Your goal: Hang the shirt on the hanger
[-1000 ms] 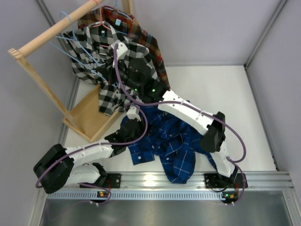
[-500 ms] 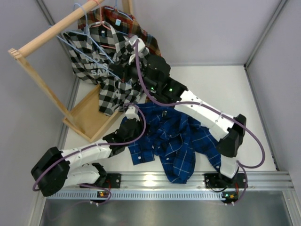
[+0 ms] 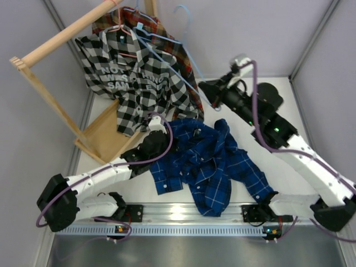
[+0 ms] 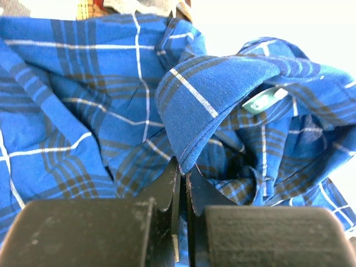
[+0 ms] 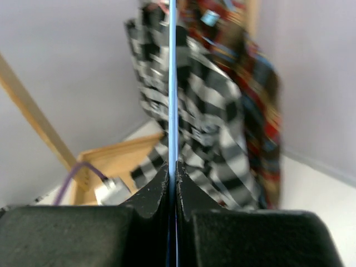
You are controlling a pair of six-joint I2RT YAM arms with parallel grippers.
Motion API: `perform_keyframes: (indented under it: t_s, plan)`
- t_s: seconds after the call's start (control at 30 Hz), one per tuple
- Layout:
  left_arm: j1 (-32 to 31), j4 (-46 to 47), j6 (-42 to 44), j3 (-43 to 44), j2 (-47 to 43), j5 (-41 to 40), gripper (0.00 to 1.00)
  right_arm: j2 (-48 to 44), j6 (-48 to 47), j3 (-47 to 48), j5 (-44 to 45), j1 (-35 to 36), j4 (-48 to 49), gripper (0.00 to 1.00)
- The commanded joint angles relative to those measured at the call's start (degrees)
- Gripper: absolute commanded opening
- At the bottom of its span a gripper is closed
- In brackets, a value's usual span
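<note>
The shirt (image 3: 211,161) lies crumpled on the desk (image 3: 311,117) at the lower centre of the top view, one end reaching down almost to the rail where my arms are bolted. In my left wrist view the shirt (image 4: 83,100) fills nearly the whole frame, dark blue with thin pale lines, and a small green label (image 4: 261,101) shows inside a rolled fold at the right.

My left pincer (image 3: 161,136) sits at the upper left edge of that heap. Up close, my left pincer (image 4: 181,167) has its two fingers pressed almost together, nipping the lower edge of a raised fold of the shirt.

Further back, right of centre in the top view, my right pincer (image 3: 208,92) points toward the upper left. The hanger (image 3: 185,49) runs from it as a thin light-blue wire, and its curved hook reaches the top edge of the frame. In the right wrist view my right pincer (image 5: 172,167) is closed tight on the hanger (image 5: 172,83), whose wire stands as a straight vertical line rising out from between the fingers.

Farthest off, in the upper left, a black-and-white checked shirt (image 3: 133,83) hangs from a wooden rack (image 3: 61,36), with a red-brown plaid shirt (image 3: 169,33) behind it.
</note>
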Motion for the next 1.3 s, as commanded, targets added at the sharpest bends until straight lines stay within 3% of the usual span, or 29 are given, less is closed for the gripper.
perform_keyframes:
  t_s: [0.0,0.13,0.27,0.6,0.8,0.93,1.1,1.17,1.27]
  plan:
    - [1.16,-5.50,0.25,6.92,1.74,-0.71,0.00,-12.67,-1.06,-5.36,6.84,-3.22,-13.26,0.00]
    - [3.01,-9.56,0.95,13.25,4.37,1.66,0.00,-24.97,-2.12,-10.36,8.70,-5.51,-32.42,0.00]
    - [4.77,-12.20,2.26,19.67,7.53,4.29,0.00,-36.39,-0.28,-13.10,4.50,-5.43,-43.61,0.00]
    - [7.85,-15.55,3.15,32.60,19.14,10.19,0.00,-44.60,5.25,-13.98,-2.11,-5.51,-58.59,0.00]
    - [7.85,-15.29,3.24,34.64,19.85,14.41,0.00,-44.77,6.58,-19.42,0.17,-5.51,-57.72,0.00]
    - [7.67,-9.85,4.91,31.57,17.92,26.42,0.00,-43.90,7.02,-23.90,-0.36,-5.51,-51.94,0.00]
    - [4.17,-9.31,9.38,30.59,14.85,34.27,0.00,-42.84,7.37,-26.81,2.46,-5.51,-43.58,0.00]
    - [2.76,-12.18,12.36,31.38,14.40,37.95,0.00,-43.80,7.28,-29.00,1.06,-5.51,-38.15,0.00]
    - [-2.25,-19.92,18.41,36.90,13.87,33.95,0.00,-46.78,7.63,-32.52,1.74,-5.51,-33.21,0.00]
